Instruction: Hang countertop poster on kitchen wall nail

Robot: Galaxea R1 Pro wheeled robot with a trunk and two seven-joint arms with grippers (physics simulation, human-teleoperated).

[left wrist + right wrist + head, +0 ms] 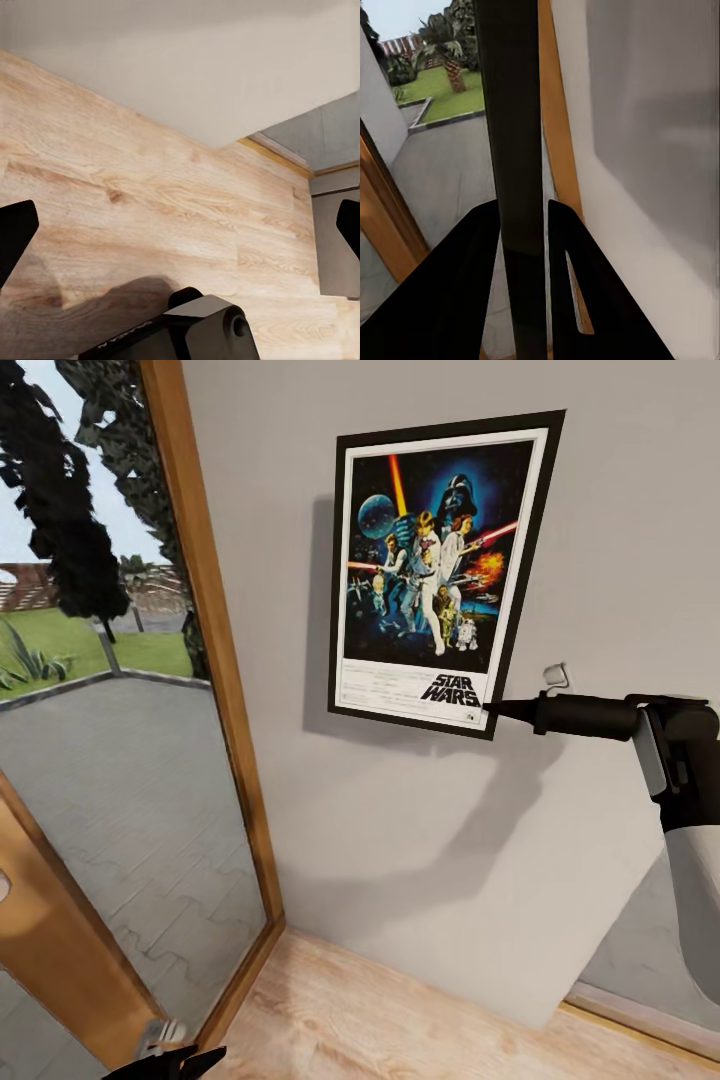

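The Star Wars poster (pixel 435 570) stands upright and slightly tilted, close against the plain light-grey wall (pixel 420 830), casting a shadow to its left. My right gripper (pixel 492 710) reaches in from the right and is shut on the poster's lower right corner. In the right wrist view the poster's dark edge (pixel 514 112) runs between the two black fingers (pixel 465 285). Whether there is a wall nail, and where, I cannot tell. The countertop is out of view. My left gripper (pixel 180 225) hangs low, open, over the wooden floor (pixel 150 187).
A tall glass pane in a wooden frame (pixel 205 610) borders the wall on the left, with a paved yard outside. An open wooden door leaf (pixel 60 950) stands at the lower left. Light wood flooring (pixel 400 1020) lies below, and the wall ends at a corner at the lower right.
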